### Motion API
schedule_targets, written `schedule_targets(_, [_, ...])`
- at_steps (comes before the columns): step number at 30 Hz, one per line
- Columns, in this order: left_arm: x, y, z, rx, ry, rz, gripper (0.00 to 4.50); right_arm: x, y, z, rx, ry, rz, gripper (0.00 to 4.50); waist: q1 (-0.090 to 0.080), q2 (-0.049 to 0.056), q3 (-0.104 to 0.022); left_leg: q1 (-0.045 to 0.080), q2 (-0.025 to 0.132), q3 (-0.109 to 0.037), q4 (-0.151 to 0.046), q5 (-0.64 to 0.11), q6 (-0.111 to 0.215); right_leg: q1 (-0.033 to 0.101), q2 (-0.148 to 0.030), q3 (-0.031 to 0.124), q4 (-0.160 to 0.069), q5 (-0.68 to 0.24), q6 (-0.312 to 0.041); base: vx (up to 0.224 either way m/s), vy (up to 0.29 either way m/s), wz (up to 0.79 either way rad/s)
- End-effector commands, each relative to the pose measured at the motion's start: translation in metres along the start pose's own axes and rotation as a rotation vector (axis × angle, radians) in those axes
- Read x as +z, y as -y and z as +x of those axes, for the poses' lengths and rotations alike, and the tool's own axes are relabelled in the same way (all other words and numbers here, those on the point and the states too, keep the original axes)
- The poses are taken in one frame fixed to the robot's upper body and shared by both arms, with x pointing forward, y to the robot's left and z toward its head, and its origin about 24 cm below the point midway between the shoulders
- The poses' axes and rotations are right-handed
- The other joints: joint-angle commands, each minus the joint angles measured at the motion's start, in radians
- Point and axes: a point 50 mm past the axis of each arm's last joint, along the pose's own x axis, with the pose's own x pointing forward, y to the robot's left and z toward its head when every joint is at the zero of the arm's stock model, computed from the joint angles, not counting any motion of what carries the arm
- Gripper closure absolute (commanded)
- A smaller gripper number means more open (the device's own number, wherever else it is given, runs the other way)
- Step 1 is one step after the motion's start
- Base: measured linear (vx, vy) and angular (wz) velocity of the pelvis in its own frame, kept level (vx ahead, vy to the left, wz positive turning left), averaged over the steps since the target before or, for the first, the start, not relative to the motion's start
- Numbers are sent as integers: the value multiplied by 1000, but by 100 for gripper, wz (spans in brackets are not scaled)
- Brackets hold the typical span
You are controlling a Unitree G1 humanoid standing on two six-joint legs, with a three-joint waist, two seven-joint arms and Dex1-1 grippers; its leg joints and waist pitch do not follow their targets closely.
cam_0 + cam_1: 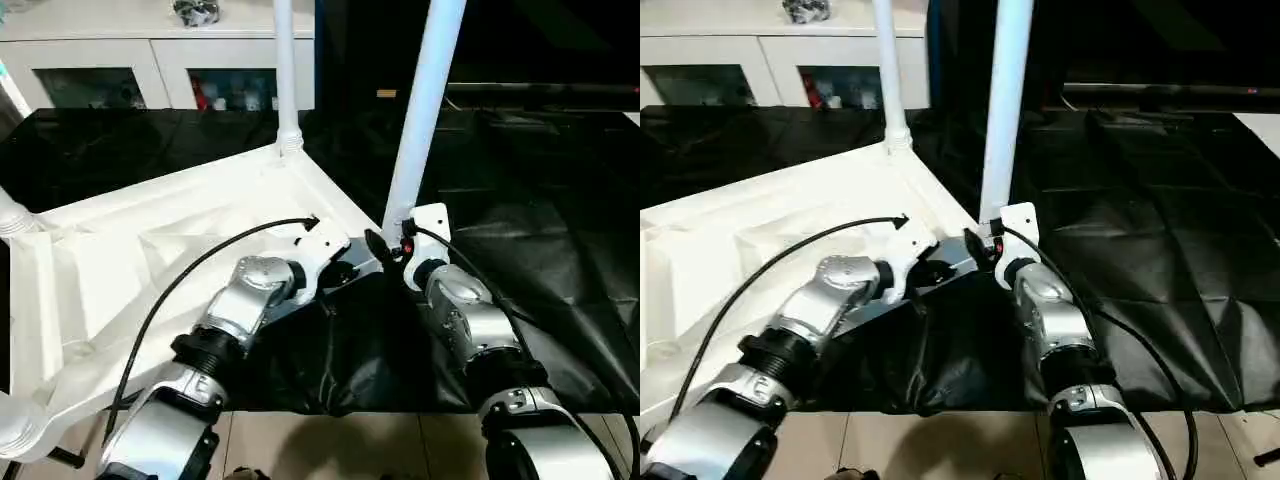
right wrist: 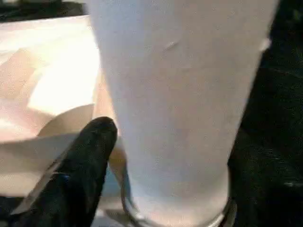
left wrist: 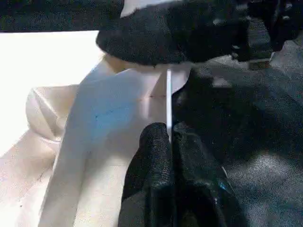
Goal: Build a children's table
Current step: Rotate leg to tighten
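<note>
Where it lies: while the white plastic tabletop point(image 1: 150, 270) rests upside down on the black-covered surface point(image 1: 560, 200), its near left part overhangs the surface's front edge above a pale tiled floor point(image 1: 330, 440).
Tabletop make: smooth moulded plastic, rectangular, with raised ribs and shallow folds across the underside and rounded sockets at the corners.
Near leg: a long white tube point(image 1: 422, 110) stands almost upright, tilted slightly, at the tabletop's near right corner; its top leaves the picture.
Far leg: a thinner-looking white tube point(image 1: 285, 70) stands in the far right corner socket, flaring into a ringed collar at its base.
Left-side legs: rounded white ends show at the far left point(image 1: 12, 215) and near left point(image 1: 18, 430) corners.
Left gripper point(image 1: 345, 265): its black fingers point(image 3: 163, 156) are pressed together on the thin edge of the tabletop beside the near leg.
Right gripper point(image 1: 385, 245): it sits against the base of the near leg; one black finger point(image 2: 83, 161) lies along the tube's side, and whether the fingers clamp the tube I cannot tell.
Arms: silver jointed forearms, each with a black cable looping to the wrist.
Head views alone: white cabinets point(image 1: 150, 60) with glass doors behind the surface.
Left wrist view alone: the plastic edge as a fine white line between the finger pads.
Right wrist view alone: the leg's matte surface close up, with a metal-looking ring point(image 2: 142, 217) at its foot.
</note>
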Motion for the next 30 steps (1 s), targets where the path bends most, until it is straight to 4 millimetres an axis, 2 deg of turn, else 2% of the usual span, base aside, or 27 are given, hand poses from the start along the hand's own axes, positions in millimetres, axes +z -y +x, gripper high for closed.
schedule_targets(1, [24,5,-1,-57,134,71,450,-2,-16,3,114,-9,-33,75,3,-12,-72,27,3,-5,-59,-365,27,40,-20,0,-73,-334,-184,0,0,0])
schedule_targets(5, [19,6,-10,-147,131,107,450,1,-10,-7,237,-4,-112,75,4,-13,-70,28,5,-5,-60,-373,31,37,-19,1,-75,-349,-181,0,0,0])
schedule_targets(7, [18,5,-15,-165,129,132,450,1,-10,-14,333,-18,-160,75,6,-12,-70,30,6,-5,-61,-375,30,36,-18,1,-74,-350,-182,0,0,0])
schedule_targets(8, [16,5,-19,-203,126,142,450,0,-10,-22,416,-28,-188,75,9,-14,-71,30,6,-5,-60,-373,32,39,-17,1,-73,-339,-182,0,0,0])
schedule_targets(10, [14,5,-22,-236,124,148,450,1,-9,-26,460,-35,-194,75,12,-14,-70,26,7,-4,-61,-362,39,41,-18,2,-69,-322,-185,0,0,0])
schedule_targets(15, [9,8,-31,-327,101,169,450,-3,-9,-43,627,-92,-214,75,22,-12,-71,31,11,-1,-59,-351,43,37,-17,3,-66,-310,-199,0,0,0])
schedule_targets(19, [7,10,-35,-379,92,172,450,-5,-10,-49,693,-119,-218,109,32,-13,-70,33,12,0,-60,-352,37,36,-18,4,-66,-321,-198,0,0,0])
schedule_targets(24, [4,13,-39,-439,77,169,450,-5,-14,-55,754,-146,-211,140,33,-13,-69,31,12,-2,-63,-361,28,35,-18,4,-66,-338,-190,0,0,0])
schedule_targets(26, [3,14,-41,-456,74,168,450,-6,-15,-58,784,-169,-213,169,34,-13,-69,34,13,-2,-62,-369,25,34,-19,4,-67,-351,-187,0,0,0])
schedule_targets(30, [3,15,-42,-463,70,165,450,-7,-17,-59,801,-180,-210,181,37,-15,-69,33,11,-2,-62,-360,21,34,-20,5,-67,-355,-180,0,0,0])
